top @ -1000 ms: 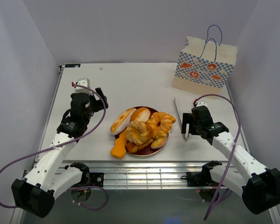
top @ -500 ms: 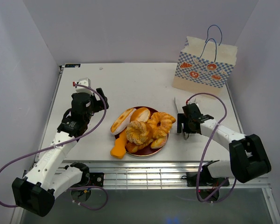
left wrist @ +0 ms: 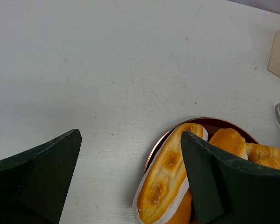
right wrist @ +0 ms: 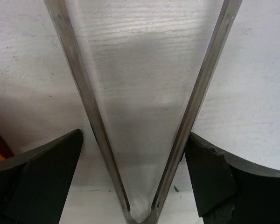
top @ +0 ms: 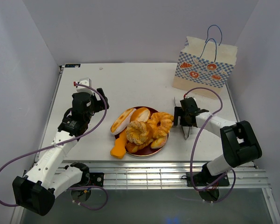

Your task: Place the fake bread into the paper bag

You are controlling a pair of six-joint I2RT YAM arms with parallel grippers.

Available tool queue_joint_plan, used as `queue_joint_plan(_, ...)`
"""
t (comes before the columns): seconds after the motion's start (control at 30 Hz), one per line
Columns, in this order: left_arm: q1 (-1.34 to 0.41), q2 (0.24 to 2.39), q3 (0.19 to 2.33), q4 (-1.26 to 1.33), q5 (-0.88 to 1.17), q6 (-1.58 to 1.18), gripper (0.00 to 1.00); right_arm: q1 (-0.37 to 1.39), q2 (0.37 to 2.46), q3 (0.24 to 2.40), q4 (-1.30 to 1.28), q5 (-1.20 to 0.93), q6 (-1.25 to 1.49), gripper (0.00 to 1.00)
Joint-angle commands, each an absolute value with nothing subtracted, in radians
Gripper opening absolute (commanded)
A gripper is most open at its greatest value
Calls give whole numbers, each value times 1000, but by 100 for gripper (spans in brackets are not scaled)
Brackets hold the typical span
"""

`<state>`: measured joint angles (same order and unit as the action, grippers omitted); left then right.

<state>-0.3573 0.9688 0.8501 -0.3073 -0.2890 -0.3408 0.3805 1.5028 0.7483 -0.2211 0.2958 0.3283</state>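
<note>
Closing evenly on both steel arms matters. Top view: the right hand (top: 183,122) hangs over the V-shaped metal tongs (top: 186,135), beside the dark red round plate (top: 149,153) of glossy golden toy bread (top: 142,128); the cream checkered paper bag (top: 203,70) stands upper right. Its elbow has tucked inward since half a second ago.

Left wrist: the left hand (left wrist: 130,154) is released and empty over the white surface (left wrist: 107,60).

Right wrist: its fingers (right wrist: 37,186) are spread, straddling the tongs near the hinge.

bright, even light from above fills the top view; the white desk (top: 130,84) shows only faint, soft shadows under the arms (top: 60,140). the fake bread (top: 142,126) carries small glossy highlights. in the right wrist view a grey shadow lies inside the v of the metal tongs (right wrist: 77,70); the lower corners are blurred.
</note>
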Motion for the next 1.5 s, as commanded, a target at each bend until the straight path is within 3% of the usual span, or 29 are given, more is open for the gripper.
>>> queue_joint_plan(0.0,-359,966,885,-310,-288,-334,98,345,1525,741,-160,262,327,93)
queue_joint_plan(0.47,-359,979,887,-310,-267,-334,98,322,1513,729,-149,235,304,68)
queue_joint_plan(1.1,-359,979,887,-310,-259,-333,98,325,1207,791,-399,308,278,68)
queue_joint_plan(1.47,-359,974,888,-310,-256,-330,98,360,1029,983,-667,318,276,69)
